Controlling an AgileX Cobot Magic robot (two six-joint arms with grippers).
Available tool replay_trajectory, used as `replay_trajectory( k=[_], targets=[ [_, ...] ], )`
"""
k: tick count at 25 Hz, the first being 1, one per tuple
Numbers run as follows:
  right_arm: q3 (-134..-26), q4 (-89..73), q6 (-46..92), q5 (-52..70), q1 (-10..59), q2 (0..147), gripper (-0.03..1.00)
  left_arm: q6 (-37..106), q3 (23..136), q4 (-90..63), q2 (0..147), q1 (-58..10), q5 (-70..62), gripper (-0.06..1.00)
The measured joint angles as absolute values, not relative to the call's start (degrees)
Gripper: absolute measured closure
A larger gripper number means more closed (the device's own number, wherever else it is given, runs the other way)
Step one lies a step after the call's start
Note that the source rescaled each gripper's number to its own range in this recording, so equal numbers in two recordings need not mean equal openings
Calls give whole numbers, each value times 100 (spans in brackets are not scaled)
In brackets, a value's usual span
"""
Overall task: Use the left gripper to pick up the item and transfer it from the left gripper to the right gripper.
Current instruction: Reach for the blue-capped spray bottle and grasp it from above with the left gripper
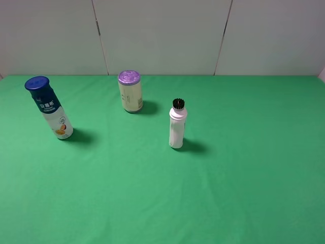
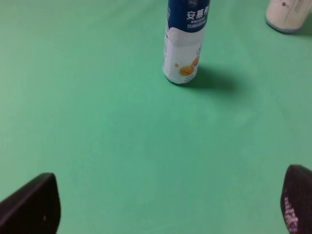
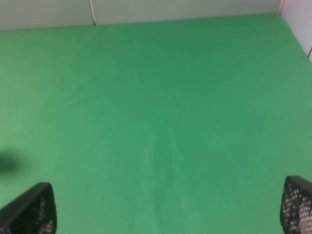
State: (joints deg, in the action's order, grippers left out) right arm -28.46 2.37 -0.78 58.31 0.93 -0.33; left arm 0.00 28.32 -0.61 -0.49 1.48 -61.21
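- Green cloth covers the whole bench [image 1: 244, 178], and plain grey walls stand behind its far edge.
- The blue-capped bottle [image 1: 49, 108] stands upright near the left edge, toward the far left corner. Nothing is touching it.
- A cream can with a purple lid [image 1: 130, 91] stands near the far edge, well apart from the bottle. A slim white bottle with a black cap [image 1: 177, 124] stands near the middle of the bench.
- The left gripper [image 2: 165, 200] looks at the blue-capped bottle from the near side. Its two fingers are spread wide and hold nothing.
- The right gripper [image 3: 165, 207] is spread wide too and has nothing in it. It sees only bare cloth toward the far right corner.
- I think the job now is to bring the left gripper up to the blue-capped bottle.
- To do it well, keep the fingers wide and slide one down each side of the bottle.
- Squeeze the white lower part, not the cap, so the top is free for the right gripper to take.
- Go slowly, because a tall bottle like this could tip over if a finger bumps it.
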Motion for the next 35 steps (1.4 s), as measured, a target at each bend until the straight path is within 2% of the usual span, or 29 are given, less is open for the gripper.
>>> replay_trajectory(
  k=[32,35],
  targets=[
    [-2846,237,-78,5824,93,-33,-3,0,2832,-61,-49,148,-6121,12],
    [-2846,237,-78,5824,93,-33,-3,0,2832,-61,-49,148,-6121,7]
  ],
)
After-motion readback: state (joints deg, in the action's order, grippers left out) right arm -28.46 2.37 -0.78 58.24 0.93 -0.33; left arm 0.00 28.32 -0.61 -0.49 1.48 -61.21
